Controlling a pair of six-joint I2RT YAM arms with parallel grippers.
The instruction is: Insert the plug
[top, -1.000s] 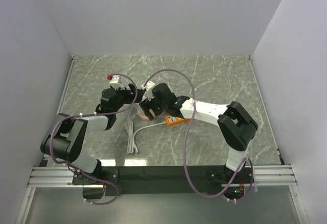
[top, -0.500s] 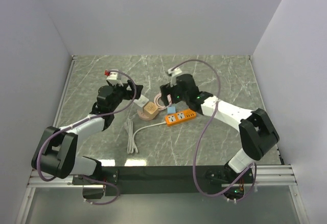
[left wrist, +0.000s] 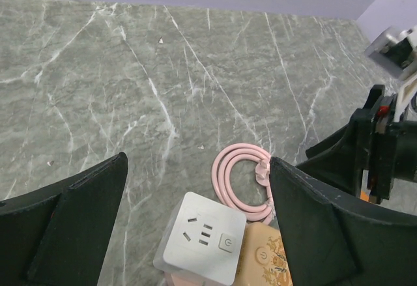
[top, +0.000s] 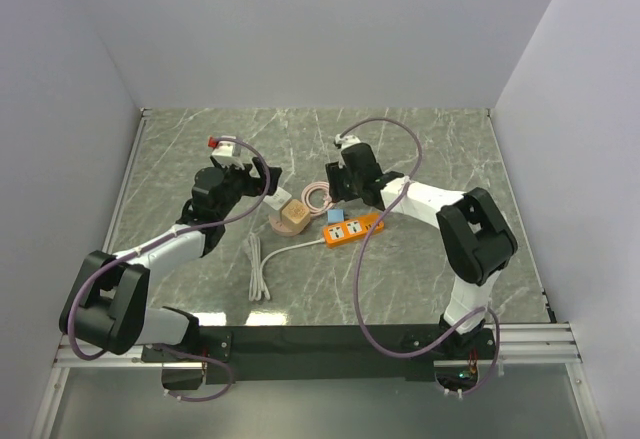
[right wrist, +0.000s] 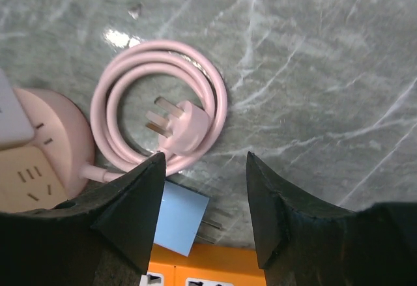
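Observation:
A blue plug [right wrist: 182,217] lies on its side, prongs bare, against the orange power strip [right wrist: 215,273]; in the top view both sit mid-table, blue plug [top: 337,217] and strip [top: 352,229]. A pink plug [right wrist: 182,128] rests inside its coiled pink cable [right wrist: 117,103]. My right gripper [right wrist: 203,156] hovers over these, jaws apart with nothing between them, the blue plug partly under its left finger [right wrist: 127,214]. My left gripper [left wrist: 197,161] stands wide open above a white cube socket [left wrist: 202,237].
The cube socket stands on a pink round socket base [top: 292,217] with a tan top [left wrist: 267,263]. A white cable [top: 258,269] runs from the strip toward the near edge. Grey walls enclose the marble table [top: 420,149].
My right gripper has pulled back from over the round socket to the right, above the pink coil, and its jaws have narrowed. The left gripper has shifted slightly backward, still open.

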